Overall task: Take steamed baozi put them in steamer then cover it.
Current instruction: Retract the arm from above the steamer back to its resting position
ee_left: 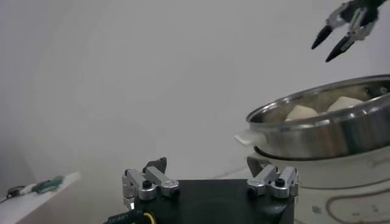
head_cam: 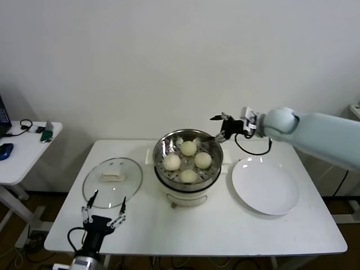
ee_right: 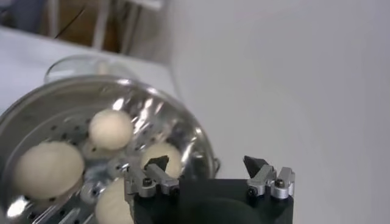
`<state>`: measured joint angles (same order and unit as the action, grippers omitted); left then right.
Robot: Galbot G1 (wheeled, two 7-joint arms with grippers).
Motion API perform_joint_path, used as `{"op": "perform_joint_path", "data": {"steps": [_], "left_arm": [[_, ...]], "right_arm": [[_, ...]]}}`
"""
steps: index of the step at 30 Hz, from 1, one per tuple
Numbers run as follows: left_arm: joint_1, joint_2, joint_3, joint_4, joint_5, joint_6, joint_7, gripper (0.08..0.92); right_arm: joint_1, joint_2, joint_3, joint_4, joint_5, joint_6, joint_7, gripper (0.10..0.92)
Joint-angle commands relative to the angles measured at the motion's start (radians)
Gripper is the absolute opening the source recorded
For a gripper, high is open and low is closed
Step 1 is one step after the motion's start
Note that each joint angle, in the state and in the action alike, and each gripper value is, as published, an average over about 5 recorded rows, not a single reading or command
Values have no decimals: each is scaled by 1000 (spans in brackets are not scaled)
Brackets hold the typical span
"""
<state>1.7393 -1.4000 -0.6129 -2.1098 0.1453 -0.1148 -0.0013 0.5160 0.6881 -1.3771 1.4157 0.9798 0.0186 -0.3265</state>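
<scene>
All four steamed baozi (head_cam: 188, 161) are seated in the steamer (head_cam: 162, 169) at mid-desk; glass lid (head_cam: 112, 181) lies flat toward the left edge, uncovered step pending. Left gripper (head_cam: 105, 210), jaws spread and empty, is held at the front edge just short of the lid. Right gripper (head_cam: 224, 127), also spread and empty, hangs above the steamer's back rim. Risks judged: lid sliding off the left edge, or clipping the rim. Plate (head_cam: 265, 187) occupies the right side; front strip is open.

The right arm reaches in from the right, its forearm stretched nearly level and wrist extended. The right gripper (head_cam: 221, 127) hangs raised with fingers spread wide, holding nothing. Well away and lower, the left gripper (head_cam: 105, 208) points forward, fingers likewise spread apart and empty.
</scene>
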Motion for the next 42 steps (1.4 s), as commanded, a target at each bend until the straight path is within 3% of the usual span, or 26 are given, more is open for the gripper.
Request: {"op": "perform_joint_path", "data": {"steps": [1,9,17,30,36,42], "left_arm": [[-40,-14,-1,-2,26,7,-6,823],[-67,-15,-9,1,104,27,-41,823],[-87,3,-23,-4,323,46,-68,823],[-117,104,-32,60,1065,114,-73,823],[-202,163,26,178,1196,129,-79,823],[-331,178,68,370,1238,130,-89,823]], "right_arm": [[-694,-288,732,173,-93,110,210,823],[-1327,-172,1456,225,-182,105,200,823],[-1707,62,1849,295,-311,76,153,823],[-1894,336,2049,317,-433,42,87,823],[-1862,367,2053,286,-474,10,75,823],[-1883,397,2059,283,-524,9,73,823]]}}
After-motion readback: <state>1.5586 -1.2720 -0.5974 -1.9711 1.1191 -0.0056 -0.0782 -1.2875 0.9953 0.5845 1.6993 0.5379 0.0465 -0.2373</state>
